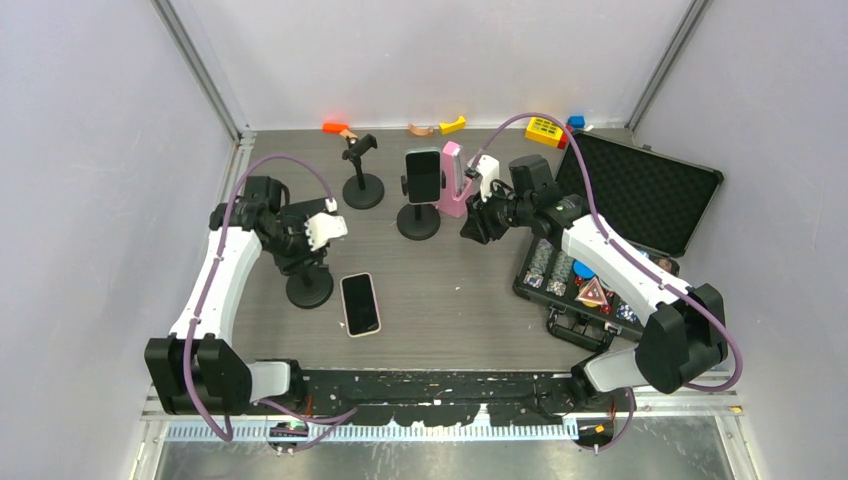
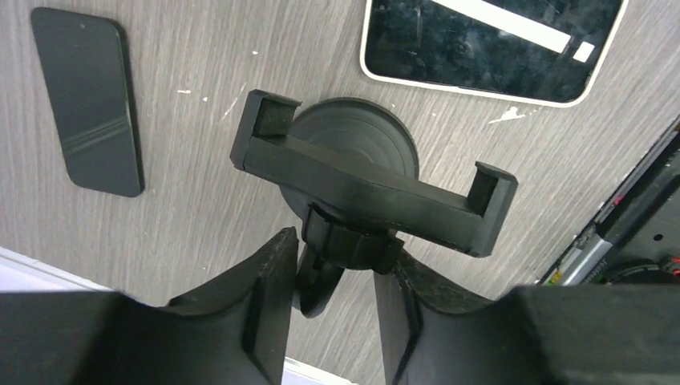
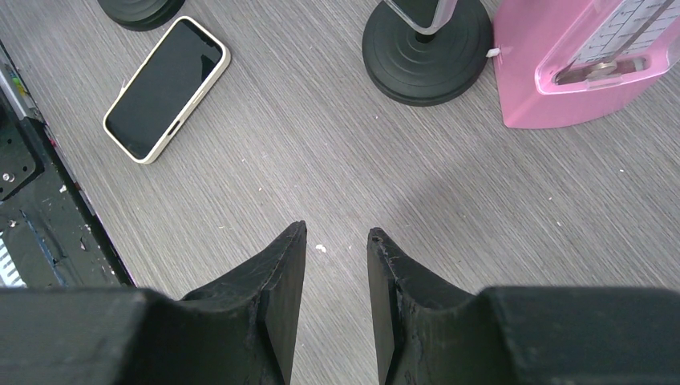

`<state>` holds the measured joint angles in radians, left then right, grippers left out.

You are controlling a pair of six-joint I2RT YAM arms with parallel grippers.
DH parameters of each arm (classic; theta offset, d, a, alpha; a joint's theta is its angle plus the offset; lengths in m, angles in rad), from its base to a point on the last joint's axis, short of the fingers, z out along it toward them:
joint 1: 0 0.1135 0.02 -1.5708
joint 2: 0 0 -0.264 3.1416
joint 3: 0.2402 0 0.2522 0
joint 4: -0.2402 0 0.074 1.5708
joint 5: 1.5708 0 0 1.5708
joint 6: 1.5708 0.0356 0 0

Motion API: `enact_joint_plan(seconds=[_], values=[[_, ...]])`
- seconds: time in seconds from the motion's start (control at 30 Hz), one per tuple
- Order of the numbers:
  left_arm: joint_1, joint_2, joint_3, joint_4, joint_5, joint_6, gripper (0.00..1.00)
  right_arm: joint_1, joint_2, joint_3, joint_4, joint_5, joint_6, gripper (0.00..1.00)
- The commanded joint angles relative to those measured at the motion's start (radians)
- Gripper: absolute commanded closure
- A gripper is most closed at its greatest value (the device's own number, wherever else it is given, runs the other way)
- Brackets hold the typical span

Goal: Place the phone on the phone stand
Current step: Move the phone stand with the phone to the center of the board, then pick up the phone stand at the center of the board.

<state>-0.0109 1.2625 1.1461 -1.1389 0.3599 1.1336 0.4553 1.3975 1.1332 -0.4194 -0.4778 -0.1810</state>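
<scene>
- Top view: the left gripper (image 1: 300, 240) sits over the phone stand (image 1: 309, 288) at centre left, hiding its cradle; only the round base shows; the phone (image 1: 360, 303) lies flat, screen up, just right of that base, not on it.
- Same view: the right gripper (image 1: 478, 222) hangs right of centre, its fingertips too dark to read; behind stand an empty stand (image 1: 362, 185) and a loaded stand (image 1: 418, 218) carrying another handset; a pink block (image 1: 453, 180) is beside it; an open case (image 1: 640, 185) fills the right.
- Left wrist view: the fingers (image 2: 269, 281) are closing on the neck under the phone stand's (image 2: 373, 192) empty cradle, not yet gripping it; the phone (image 2: 493, 40) is cut off by the top edge; a dark slab (image 2: 88, 100), upper left, is hard to identify.
- Right wrist view: the right gripper (image 3: 337, 241) is partly open over bare tabletop, holding nothing; the phone (image 3: 167, 88) lies upper left; the loaded stand's base (image 3: 425, 48) and the pink block (image 3: 561, 72) are cropped at the top.
</scene>
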Motion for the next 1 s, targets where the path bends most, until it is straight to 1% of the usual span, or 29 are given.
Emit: enact_joint_plan(seconds=[0.0,0.07,0.13,0.23,0.37,0.4,0.53,0.63,0.77,0.83,0.9,0.97], values=[[0.006,-0.027,-0.005,0.059,0.028,0.002,0.66,-0.006,-0.021,0.005,0.023,-0.023,0.002,0.6],[0.006,-0.018,0.019,0.033,0.023,0.016,0.75,-0.006,-0.021,0.005,0.024,-0.023,0.002,0.6],[0.006,-0.005,0.058,0.0,0.028,0.023,0.79,-0.007,-0.02,0.005,0.022,-0.025,0.003,0.6],[0.006,0.007,0.145,-0.055,0.058,0.033,0.84,-0.006,-0.017,0.006,0.022,-0.025,0.003,0.6],[0.006,0.022,0.281,-0.13,0.124,0.041,0.98,-0.008,-0.02,0.008,0.019,-0.026,0.005,0.6],[0.006,0.023,0.298,-0.15,0.146,0.044,1.0,-0.009,-0.021,0.009,0.018,-0.026,0.005,0.6],[-0.021,0.014,0.387,-0.208,0.224,0.052,1.0,-0.013,-0.027,0.016,0.013,-0.02,0.006,0.6],[-0.1,0.005,0.414,-0.208,0.246,0.027,1.0,-0.016,-0.03,0.033,-0.001,-0.012,0.014,0.6],[-0.286,0.017,0.425,-0.18,0.244,-0.049,1.0,-0.02,-0.037,0.078,-0.044,-0.013,0.049,0.57],[-0.363,0.029,0.424,-0.15,0.259,-0.077,1.0,-0.02,-0.044,0.109,-0.089,-0.013,0.047,0.45],[-0.431,0.047,0.423,-0.126,0.286,-0.084,1.0,-0.02,-0.06,0.122,-0.131,-0.01,0.04,0.42],[-0.496,0.071,0.421,-0.107,0.318,-0.069,1.0,-0.02,-0.09,0.114,-0.155,-0.002,0.039,0.42]])
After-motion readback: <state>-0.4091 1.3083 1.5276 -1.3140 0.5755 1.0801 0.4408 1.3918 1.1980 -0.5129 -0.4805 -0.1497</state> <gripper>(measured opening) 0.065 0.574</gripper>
